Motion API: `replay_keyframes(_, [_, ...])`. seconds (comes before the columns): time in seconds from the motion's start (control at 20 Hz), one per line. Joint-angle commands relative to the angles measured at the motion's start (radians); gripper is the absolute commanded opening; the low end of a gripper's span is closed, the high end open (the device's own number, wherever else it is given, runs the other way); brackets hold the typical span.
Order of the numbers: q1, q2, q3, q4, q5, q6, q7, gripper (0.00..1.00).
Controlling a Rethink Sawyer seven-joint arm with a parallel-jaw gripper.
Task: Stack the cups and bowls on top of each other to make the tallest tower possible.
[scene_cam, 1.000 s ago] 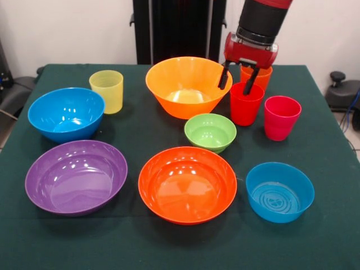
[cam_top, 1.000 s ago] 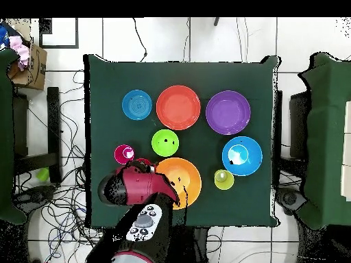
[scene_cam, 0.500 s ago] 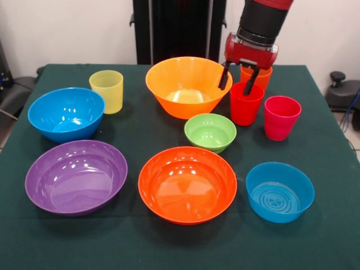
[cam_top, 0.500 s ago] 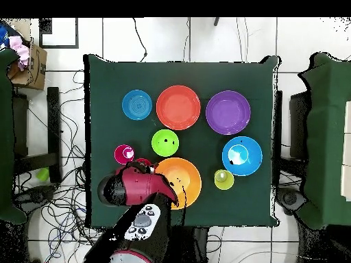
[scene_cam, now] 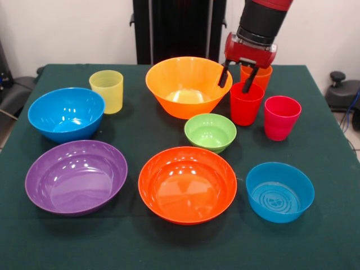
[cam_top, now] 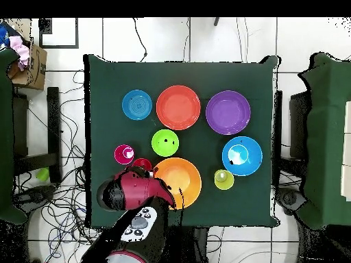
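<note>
My gripper [scene_cam: 236,81] hangs open over the left rim of the red cup [scene_cam: 246,107]. Its right finger [scene_cam: 249,80] reaches down to the cup's mouth, and the left finger stands between the cup and the large yellow-orange bowl [scene_cam: 183,87]. The orange cup [scene_cam: 257,73] stands right behind the gripper, and the pink cup [scene_cam: 281,117] to the red one's right. The yellow cup [scene_cam: 107,90] stands at the far left. Nothing is held. From overhead, the arm [cam_top: 134,193] hides the orange cup; the red cup [cam_top: 142,164] and pink cup [cam_top: 124,154] show.
All bowls sit apart on the green cloth [scene_cam: 332,169]: light green [scene_cam: 210,132] in the middle, orange-red [scene_cam: 187,183] in front of it, purple [scene_cam: 76,175] front left, one blue [scene_cam: 66,112] at the left, and a smaller blue one [scene_cam: 279,191] front right.
The gripper has barely shifted over the red cup. From overhead, the arm's head has drawn slightly back toward the base, uncovering more of the red cup. No cup or bowl has moved.
</note>
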Motion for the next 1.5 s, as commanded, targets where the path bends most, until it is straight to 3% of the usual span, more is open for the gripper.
replay_keyframes(0.05, [-0.013,0.065,0.077,0.056,-0.013,-0.063,0.164,1.0])
replay_keyframes(0.45, [-0.049,0.143,0.112,0.06,-0.012,-0.156,0.183,1.0])
replay_keyframes(0.75, [-0.028,0.207,0.107,0.047,0.015,-0.24,0.217,1.0])
replay_keyframes(1.4, [-0.033,0.243,0.129,0.047,0.018,-0.293,0.243,1.0])
replay_keyframes(1.45, [-0.025,0.245,0.122,0.043,0.013,-0.296,0.248,0.0])
replay_keyframes(1.5, [-0.03,0.243,0.126,0.043,0.009,-0.291,0.247,0.0])
